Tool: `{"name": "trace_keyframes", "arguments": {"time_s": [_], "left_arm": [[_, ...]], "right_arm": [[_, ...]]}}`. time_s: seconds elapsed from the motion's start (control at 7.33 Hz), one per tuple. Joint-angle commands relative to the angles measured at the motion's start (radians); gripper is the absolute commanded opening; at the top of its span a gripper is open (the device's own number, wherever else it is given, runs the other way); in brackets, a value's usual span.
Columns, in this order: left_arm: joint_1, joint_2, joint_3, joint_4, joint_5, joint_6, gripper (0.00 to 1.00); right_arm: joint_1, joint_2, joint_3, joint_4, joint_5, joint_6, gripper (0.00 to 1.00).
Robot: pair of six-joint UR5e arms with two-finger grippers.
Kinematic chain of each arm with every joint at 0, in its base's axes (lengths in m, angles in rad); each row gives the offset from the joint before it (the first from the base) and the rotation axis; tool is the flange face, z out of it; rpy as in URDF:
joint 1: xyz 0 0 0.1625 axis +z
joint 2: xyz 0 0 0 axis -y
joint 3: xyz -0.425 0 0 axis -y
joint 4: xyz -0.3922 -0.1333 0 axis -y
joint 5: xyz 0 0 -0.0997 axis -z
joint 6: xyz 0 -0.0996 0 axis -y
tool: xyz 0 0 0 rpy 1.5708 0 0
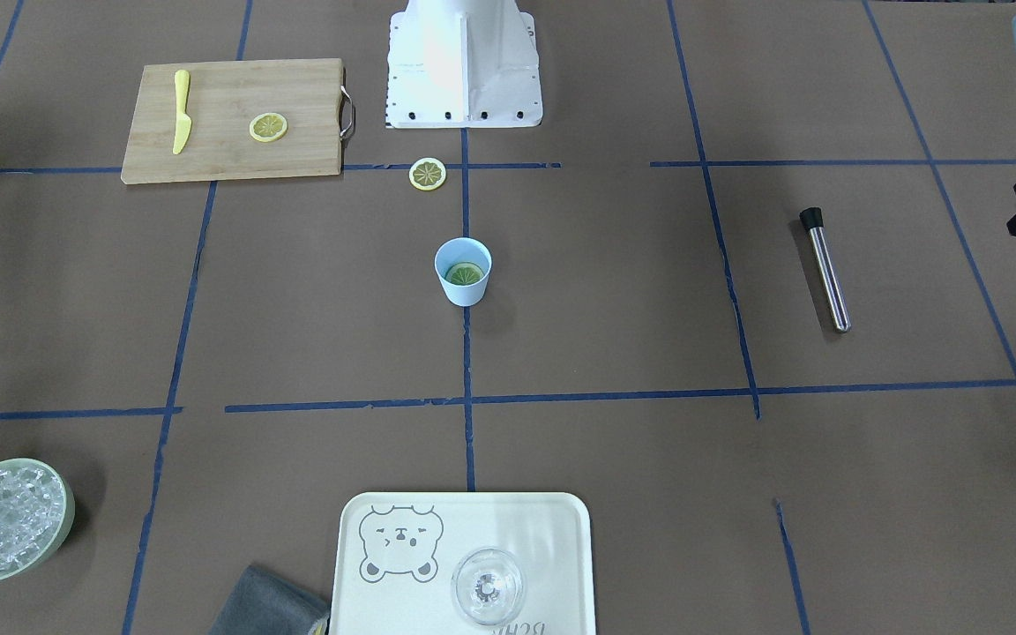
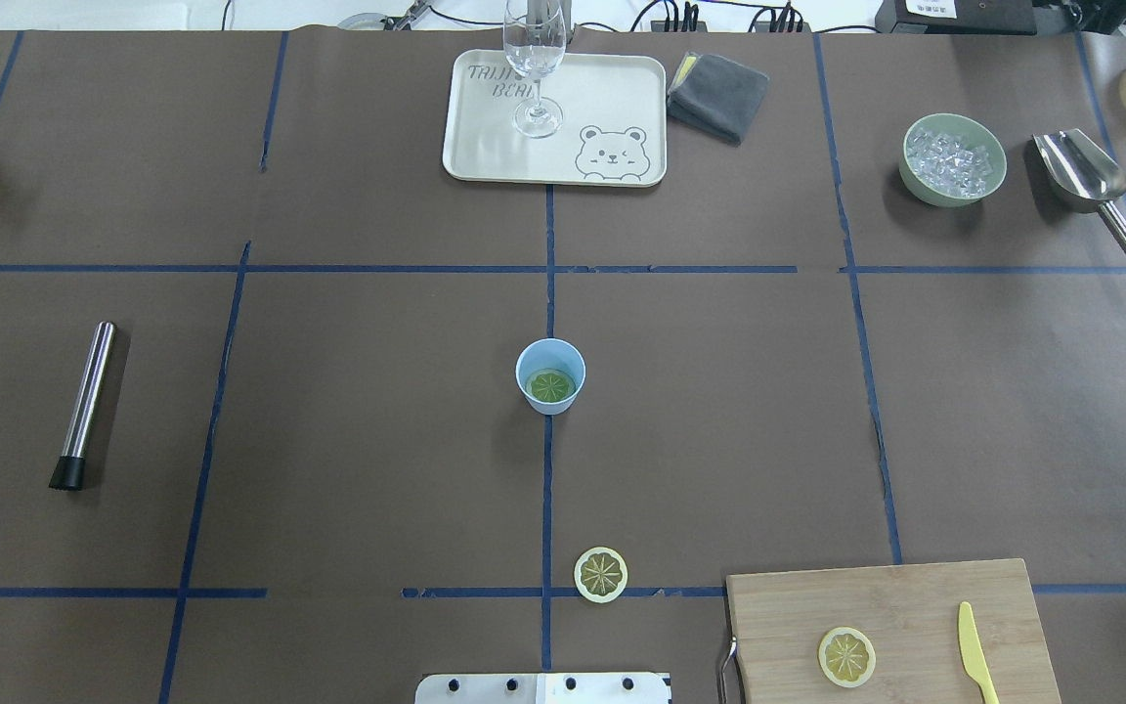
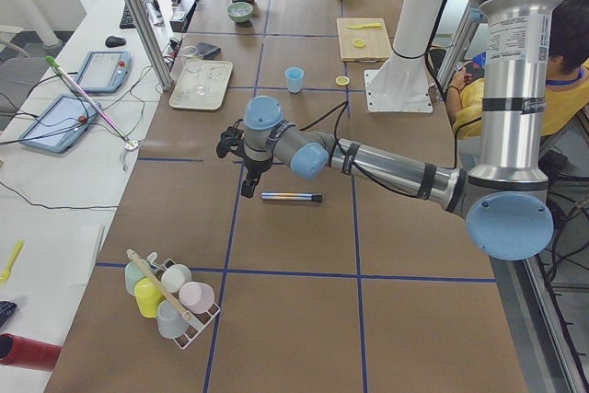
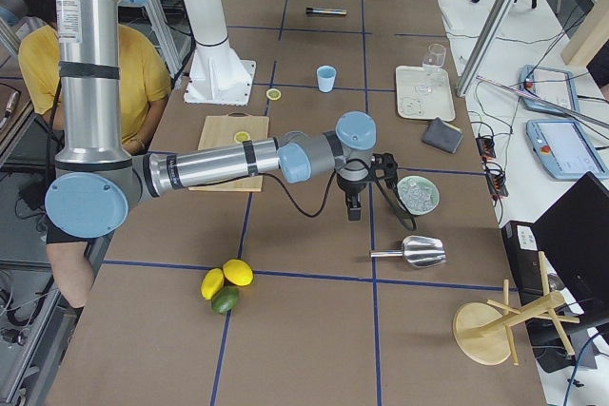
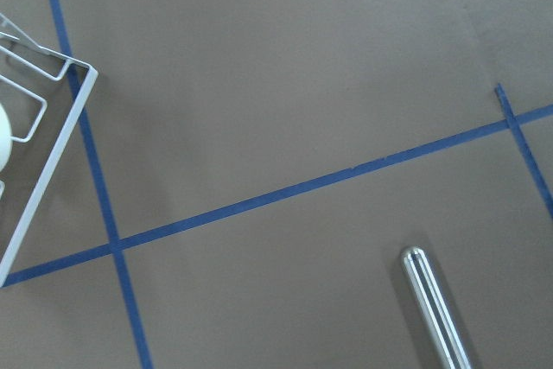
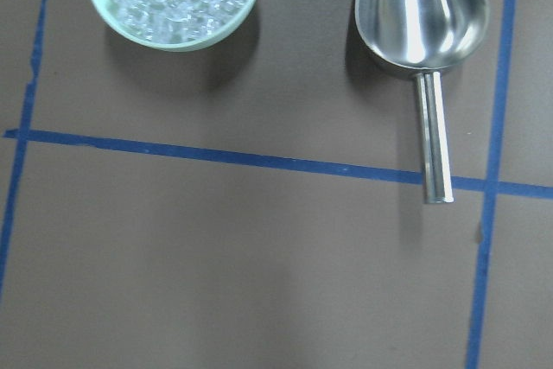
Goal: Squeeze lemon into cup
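The light-blue cup point(image 2: 550, 376) stands upright at the table's centre with a lemon slice point(image 2: 552, 386) lying inside; it also shows in the front view point(image 1: 463, 272). A second slice point(image 2: 600, 573) lies on the table nearer the robot. A third point(image 2: 846, 655) lies on the wooden cutting board point(image 2: 915, 596). Whole lemons point(image 4: 225, 278) lie far off at the right end. My left gripper point(image 3: 244, 158) hovers by the steel muddler point(image 3: 291, 197), far from the cup. My right gripper point(image 4: 352, 199) hovers by the end of the scoop's handle. Both are open.
A yellow knife point(image 2: 975, 665) lies on the board. A cream tray point(image 2: 485, 147) holds a clear glass point(image 2: 534, 59), with a grey cloth point(image 2: 717, 96) beside it. A wire rack of cups point(image 3: 170, 296) stands at the left end. The robot's base point(image 1: 464, 62) is on my side of the cup.
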State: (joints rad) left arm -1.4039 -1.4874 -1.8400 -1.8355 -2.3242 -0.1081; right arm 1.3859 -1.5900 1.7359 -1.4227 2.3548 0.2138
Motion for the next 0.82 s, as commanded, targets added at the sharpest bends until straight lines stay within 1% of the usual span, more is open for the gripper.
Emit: {"name": "trace_keyframes", "arguments": {"time_s": [0.0,0.14,0.27,0.55,0.68], "left_arm": [[-0.071,0.025,0.008,0.085,-0.001,0.149,1.0],[-0.096,0.033,0.045,0.088,-0.003,0.207,1.0],[-0.108,0.033,0.065,0.097,-0.003,0.226,1.0],[-0.118,0.019,0.109,0.16,-0.001,0.226,1.0],[-0.124,0.024,0.079,0.236,-0.001,0.225,1.0]], "right_arm": [[0.122,0.002,-0.134,-0.005,0.037,-0.235,1.0],[0.136,-0.013,-0.139,-0.005,0.069,-0.246,1.0],[0.159,-0.015,-0.125,-0.01,0.07,-0.254,1.0],[0.169,-0.01,-0.075,-0.115,0.075,-0.281,1.0],[0.173,-0.011,-0.075,-0.119,0.075,-0.307,1.0]]}}
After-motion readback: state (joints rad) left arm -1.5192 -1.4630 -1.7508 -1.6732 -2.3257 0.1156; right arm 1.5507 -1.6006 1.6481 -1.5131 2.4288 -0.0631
